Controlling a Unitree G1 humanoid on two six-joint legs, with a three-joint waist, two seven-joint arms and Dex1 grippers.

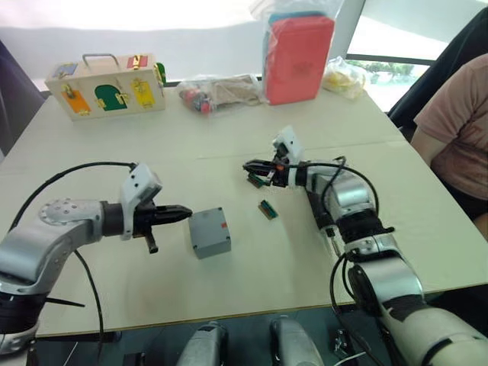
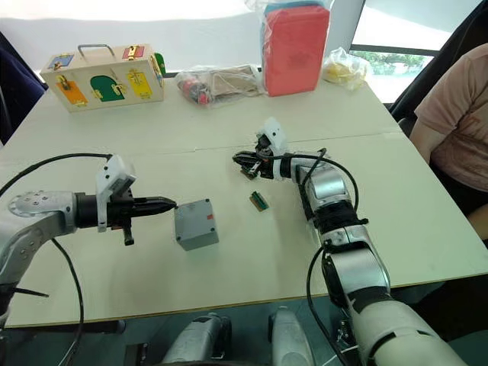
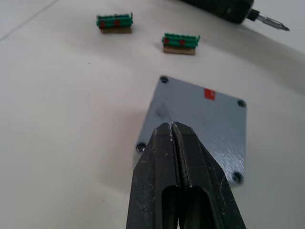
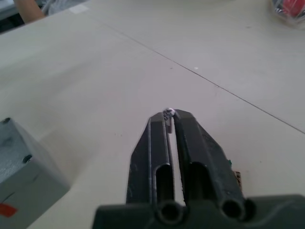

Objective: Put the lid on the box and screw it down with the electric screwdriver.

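A pale tabletop (image 1: 229,152) carries a wooden latch box (image 1: 107,85), a red case (image 1: 299,57) and clear bags along its far edge. The grey box (image 1: 210,232) sits near the middle with its lid (image 3: 200,121) on, a red mark on top and screws at the corners. Our left pincer (image 1: 183,214) hovers just beside it, fingers pressed together on nothing. Our right pincer (image 1: 252,165) lies farther off, clamped on a small white part we cannot identify. Two green connectors (image 3: 180,42) and the electric screwdriver (image 3: 233,9) lie beyond the box.
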